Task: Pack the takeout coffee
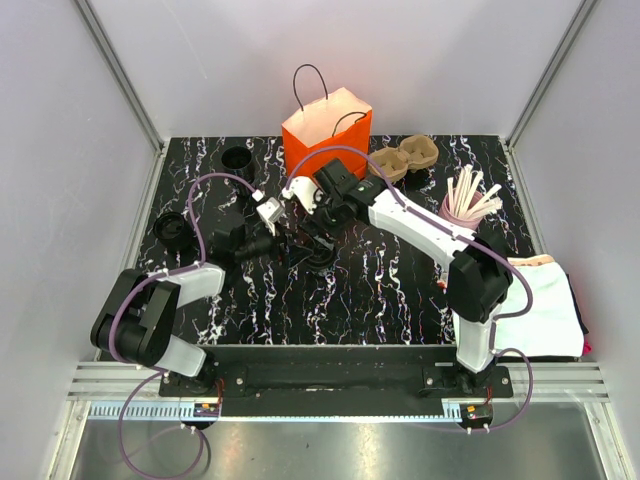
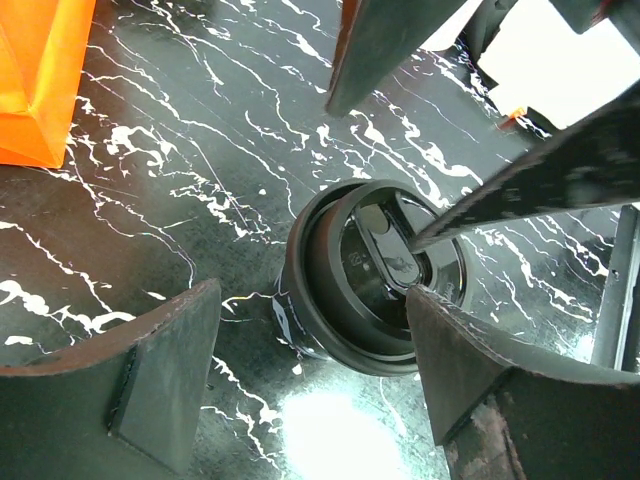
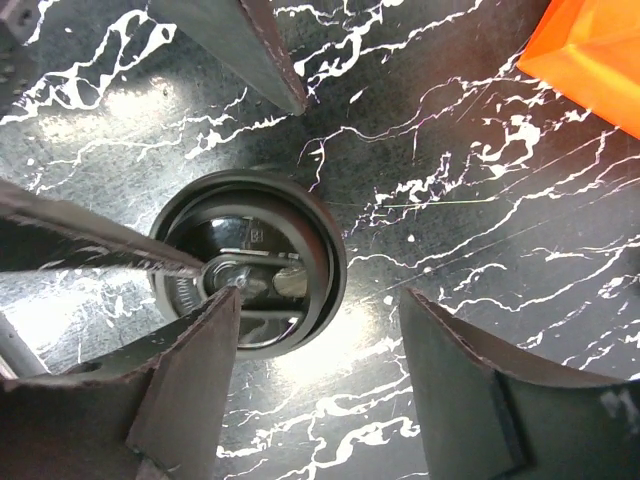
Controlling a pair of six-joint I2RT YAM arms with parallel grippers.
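Middle of the counter: the takeout coffee (image 1: 319, 258) stands upright on the black marbled counter (image 1: 400, 300), its lid (image 2: 385, 275) on top. It is well short of the orange paper bag (image 1: 325, 135) at the far edge.
Left jaws: spread wide and low, one finger on either side of the cup in the left wrist view, gripping nothing.
Right jaws: also spread, hanging over the cup from the far side and holding nothing. One fingertip lies across the lid in the right wrist view; I cannot tell whether it touches.
Lid: looks seated all round, though whether it is pressed home does not show.
Step in hand: probably taking hold of the cup for the carry to the bag.
Doing it well: let one arm take it and draw the other clear first, since both sets of fingers crowd the same cup. Centre the cup between the fingers and close on the wall below the lid's rim. Close gently, because a disposable cup likely dents. Lift straight up and keep it level.
Bag: upright, with its handles arching over the mouth. Come in from above between them, as a light bag may tip if nudged.
Far right corner: the pulp tray (image 1: 405, 158) and pink cup (image 1: 462, 210) stand apart from the route.
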